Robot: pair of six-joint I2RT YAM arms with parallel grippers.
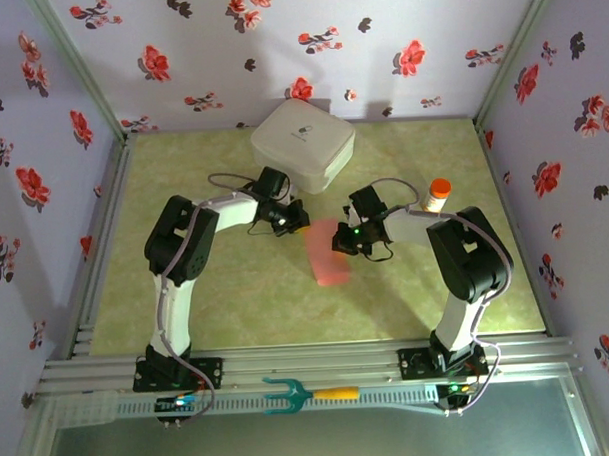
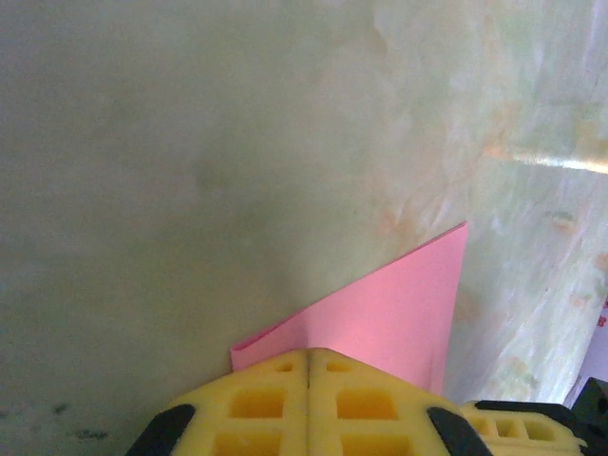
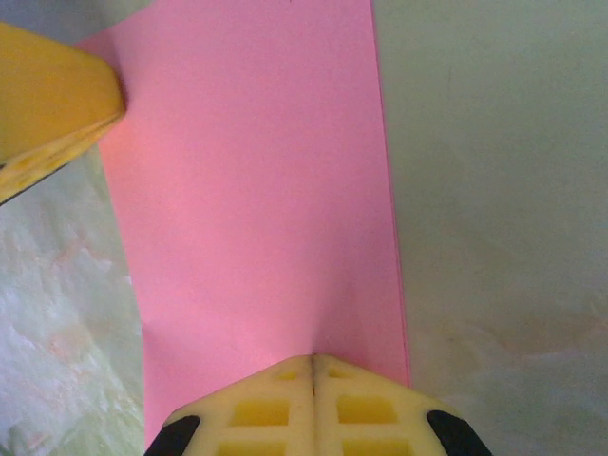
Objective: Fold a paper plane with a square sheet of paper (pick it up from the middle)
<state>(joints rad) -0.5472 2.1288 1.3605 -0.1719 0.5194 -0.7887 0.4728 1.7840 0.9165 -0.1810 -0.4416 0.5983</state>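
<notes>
The square sheet of paper [image 1: 331, 262] is pink-red and folded over into a long strip, lying at the middle of the green table. My left gripper [image 1: 296, 220] is shut on the strip's far left corner. In the left wrist view its yellow jaws [image 2: 309, 353] meet, with the folded paper [image 2: 399, 304] sticking out ahead of them. My right gripper [image 1: 343, 239] is shut on the strip's right edge. In the right wrist view the paper [image 3: 256, 190] runs away from its closed tips [image 3: 312, 358]. One of the left gripper's yellow fingers [image 3: 47, 104] shows at the upper left.
A white rounded box [image 1: 302, 143] stands just behind the left gripper. An orange-capped bottle [image 1: 438, 195] stands by the right arm. A teal fork-like tool with a yellow handle [image 1: 300, 394] lies on the front rail. Flowered walls close in the table [image 1: 237, 310] on three sides.
</notes>
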